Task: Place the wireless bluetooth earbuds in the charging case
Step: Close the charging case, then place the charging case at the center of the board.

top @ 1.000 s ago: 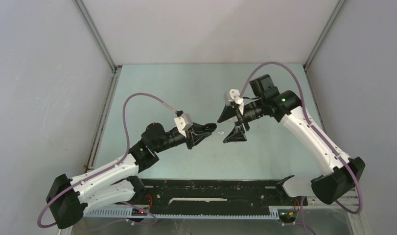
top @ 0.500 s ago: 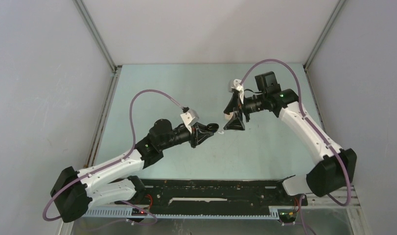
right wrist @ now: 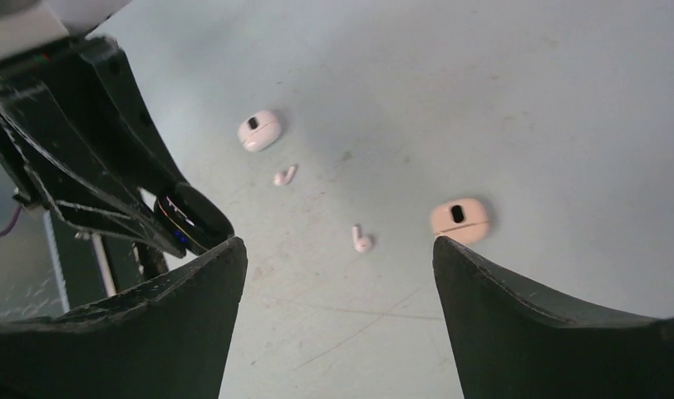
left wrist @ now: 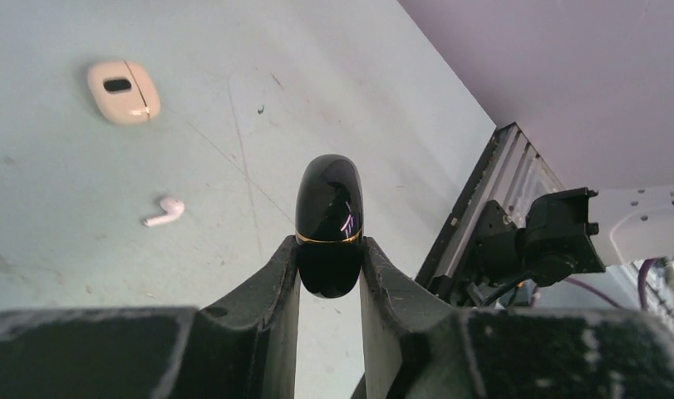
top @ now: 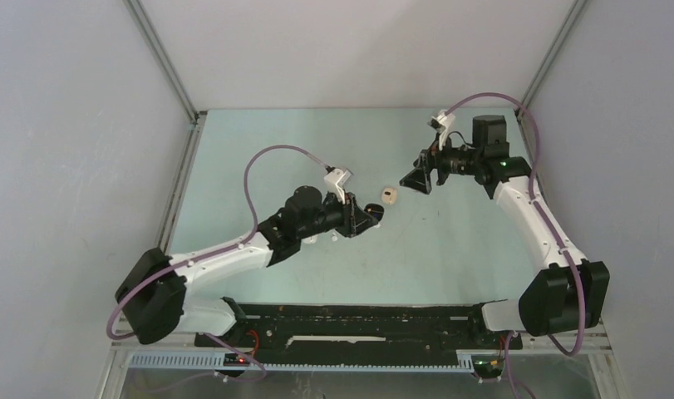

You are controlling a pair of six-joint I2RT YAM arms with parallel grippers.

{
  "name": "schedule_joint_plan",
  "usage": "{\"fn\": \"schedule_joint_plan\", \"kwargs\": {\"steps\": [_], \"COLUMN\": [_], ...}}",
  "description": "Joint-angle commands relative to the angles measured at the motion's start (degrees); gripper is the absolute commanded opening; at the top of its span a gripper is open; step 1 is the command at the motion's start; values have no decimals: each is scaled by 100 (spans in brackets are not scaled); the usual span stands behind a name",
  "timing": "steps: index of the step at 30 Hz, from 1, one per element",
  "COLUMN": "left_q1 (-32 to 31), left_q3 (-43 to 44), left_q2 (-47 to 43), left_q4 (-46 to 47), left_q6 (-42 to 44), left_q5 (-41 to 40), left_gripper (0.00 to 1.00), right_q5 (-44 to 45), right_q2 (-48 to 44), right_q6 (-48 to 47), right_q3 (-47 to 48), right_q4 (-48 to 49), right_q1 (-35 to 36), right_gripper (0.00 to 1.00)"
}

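The left gripper [top: 368, 214] is closed tight on a glossy black charging case [left wrist: 329, 223], pinching its lower half so the rounded top with its thin gold seam stands out past the fingers, raised off the bench [top: 258, 158]. In the right wrist view, a white charging case [right wrist: 259, 130] lies closed on the bench. A white earbud [right wrist: 285, 175] lies loose just beside it. Further right, a second earbud [right wrist: 361, 239] also lies on the bench, between the white case and a closed beige charging case [right wrist: 459, 219]. No earbud sits in any case. The right gripper [top: 420, 178] hangs above the bench to the right of the beige case, its jaws spread wide and holding nothing.
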Motion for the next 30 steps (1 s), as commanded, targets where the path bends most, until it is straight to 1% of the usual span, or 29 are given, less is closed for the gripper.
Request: {"fn": "schedule_joint_plan", "kwargs": {"steps": [1, 4, 8, 11, 13, 15, 20, 24, 27, 30], "left_q1": [11, 9, -95, -212, -291, -343, -372, -395, -399, -399], "left_q3": [-43, 120, 829, 1739, 2349, 2837, 3414, 3944, 3965, 3989], "left_q2": [469, 1135, 2252, 3087, 3654, 4024, 4563, 4937, 4990, 5008], "left_q4": [720, 974, 1069, 705, 330, 70, -237, -1044, -1243, -1431], "left_q6": [-1236, -1843, -2546, -2758, -2840, -2941, -3313, -3277, -3253, -3169], "left_q5": [-62, 123, 234, 300, 362, 447, 627, 866, 806, 802], "left_gripper": [0, 0, 1, 4, 5, 7, 13, 16, 17, 20], "right_q5": [165, 182, 334, 602, 611, 565, 553, 545, 552, 562], "right_q2": [-170, -143, -133, -137, -144, -150, -168, -138, -109, -94], "right_q6": [614, 665, 621, 581, 608, 636, 657, 658, 653, 653], "right_q3": [-105, -111, -113, -114, -113, -114, -118, -115, -118, -110], "right_q4": [682, 706, 729, 718, 705, 714, 722, 728, 731, 717], "right_q1": [-348, -396, -399, -417, -483, -562, -657, -660, -655, -660], "right_gripper": [85, 85, 85, 85, 85, 85, 85, 85, 85, 85]}}
